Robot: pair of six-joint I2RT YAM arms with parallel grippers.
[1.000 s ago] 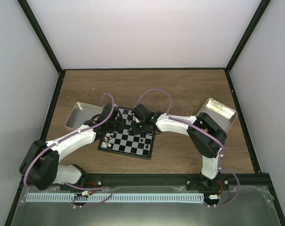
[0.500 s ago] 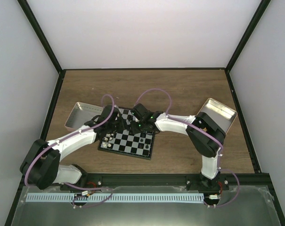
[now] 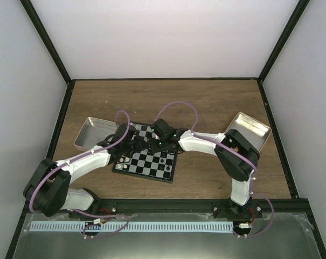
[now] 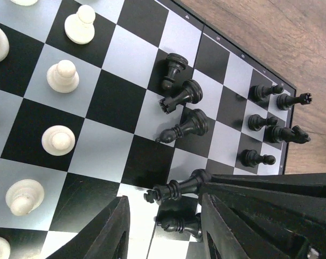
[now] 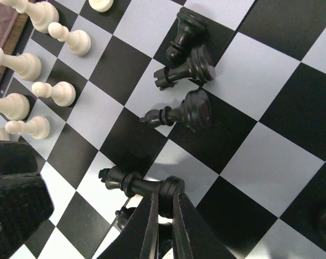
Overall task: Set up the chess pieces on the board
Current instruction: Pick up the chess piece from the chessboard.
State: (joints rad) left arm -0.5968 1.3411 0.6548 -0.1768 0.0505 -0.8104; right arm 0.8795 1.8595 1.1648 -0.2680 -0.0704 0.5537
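- The right gripper [image 5: 165, 197] is clamped on the base of a tipped-over black piece [image 5: 133, 182], low over the board [image 5: 270, 162].
- The left gripper [image 4: 163, 224], fingers apart, has edged closer in the last second, probably to steady or right pieces.
- Three toppled black pieces [image 4: 184, 127] lie just beyond; white pawns [image 4: 59, 140] stand farther off.

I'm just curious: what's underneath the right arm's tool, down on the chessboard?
The right tool pinches a tilted black piece by its base. Beneath, a second black piece shows partly; the fingers cover the rest.
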